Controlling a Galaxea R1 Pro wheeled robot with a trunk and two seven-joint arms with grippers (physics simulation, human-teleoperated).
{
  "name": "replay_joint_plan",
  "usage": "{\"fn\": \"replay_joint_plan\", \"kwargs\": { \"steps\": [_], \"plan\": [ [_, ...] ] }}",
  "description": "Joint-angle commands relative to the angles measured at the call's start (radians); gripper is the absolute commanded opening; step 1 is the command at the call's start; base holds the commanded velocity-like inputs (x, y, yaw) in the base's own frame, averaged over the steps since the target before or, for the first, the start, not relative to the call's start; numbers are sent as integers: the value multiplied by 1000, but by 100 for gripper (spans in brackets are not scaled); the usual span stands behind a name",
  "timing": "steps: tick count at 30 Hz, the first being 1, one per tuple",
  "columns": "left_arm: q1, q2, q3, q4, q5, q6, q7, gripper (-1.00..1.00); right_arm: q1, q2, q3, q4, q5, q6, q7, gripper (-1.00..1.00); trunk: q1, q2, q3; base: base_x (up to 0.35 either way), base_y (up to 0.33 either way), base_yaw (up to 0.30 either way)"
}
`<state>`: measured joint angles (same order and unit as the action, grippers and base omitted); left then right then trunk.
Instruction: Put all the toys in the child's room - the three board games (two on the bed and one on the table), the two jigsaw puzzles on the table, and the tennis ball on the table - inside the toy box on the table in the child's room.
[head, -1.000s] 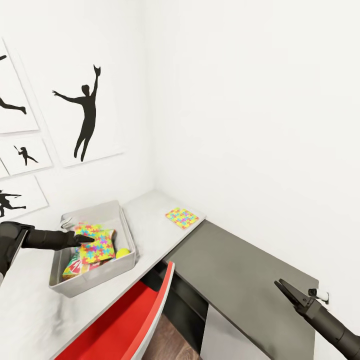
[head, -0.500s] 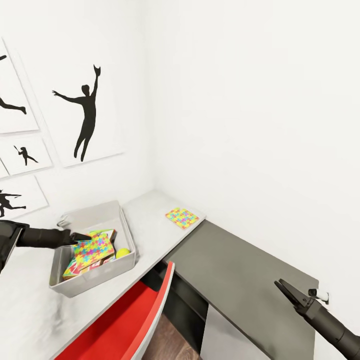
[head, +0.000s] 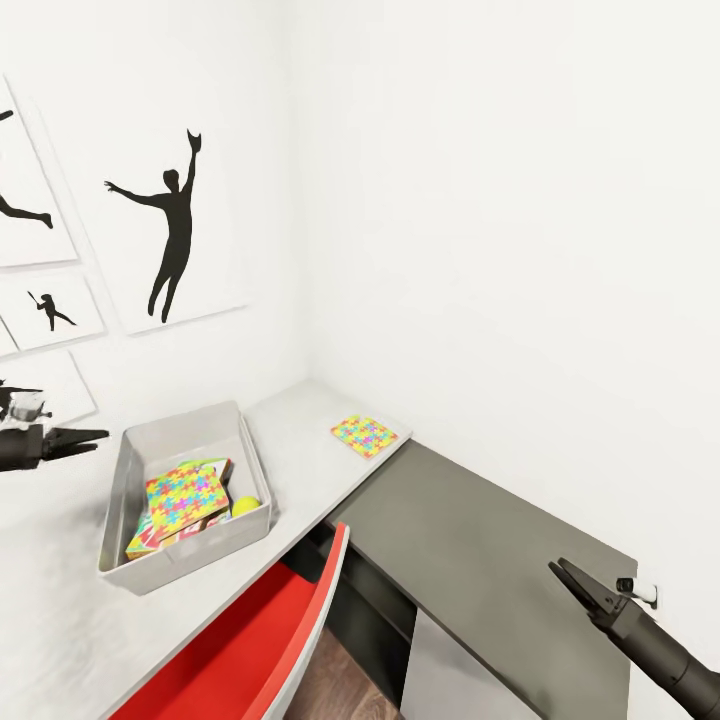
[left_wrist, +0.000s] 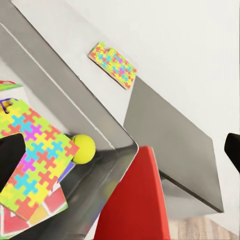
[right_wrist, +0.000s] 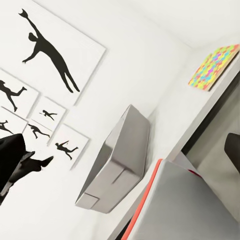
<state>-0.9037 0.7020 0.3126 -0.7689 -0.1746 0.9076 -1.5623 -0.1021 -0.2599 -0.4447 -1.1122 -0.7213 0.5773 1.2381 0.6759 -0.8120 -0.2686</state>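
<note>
The grey toy box (head: 190, 553) stands on the pale table (head: 290, 440). Inside it, one jigsaw puzzle (head: 187, 492) lies tilted on top of board games (head: 143, 541), with the yellow tennis ball (head: 246, 506) in the box's corner beside them. The left wrist view shows the same puzzle (left_wrist: 35, 155), ball (left_wrist: 84, 148) and a red-and-white board game (left_wrist: 30, 220). The second jigsaw puzzle (head: 364, 436) lies flat near the table's far end. My left gripper (head: 95, 437) hovers open, left of and above the box. My right gripper (head: 560, 572) is open over the dark cabinet top.
A lower dark grey cabinet top (head: 480, 550) joins the table on the right. A red chair (head: 250, 650) is pushed in below the box. Black baseball-player pictures (head: 175, 230) hang on the white wall behind the box.
My left gripper has let go of the jigsaw puzzle and pulled back left and up out of the toy box. The puzzle now rests in the box. The right arm has not moved.
</note>
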Motion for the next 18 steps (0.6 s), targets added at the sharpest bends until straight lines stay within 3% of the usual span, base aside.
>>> {"fn": "replay_joint_plan", "kwargs": {
  "steps": [1, 7, 10, 18],
  "plan": [
    [1, 15, 12, 0, 1, 10, -8, 100, -1, 0, 0, 0, -4, 9, 1, 100, 0, -1, -1, 0, 0, 0],
    [4, 60, 28, 17, 20, 7, -8, 100, -1, 0, 0, 0, -4, 10, 1, 100, 0, -1, -1, 0, 0, 0],
    [5, 79, 30, 66, 22, 7, -8, 100, -1, 0, 0, 0, -4, 10, 1, 100, 0, -1, -1, 0, 0, 0],
    [5, 89, 32, 128, 23, 5, -8, 100, 0, 0, 0, 0, -4, 9, 2, 100, -19, 34, 16, 0, 0, 0]
  ]
}}
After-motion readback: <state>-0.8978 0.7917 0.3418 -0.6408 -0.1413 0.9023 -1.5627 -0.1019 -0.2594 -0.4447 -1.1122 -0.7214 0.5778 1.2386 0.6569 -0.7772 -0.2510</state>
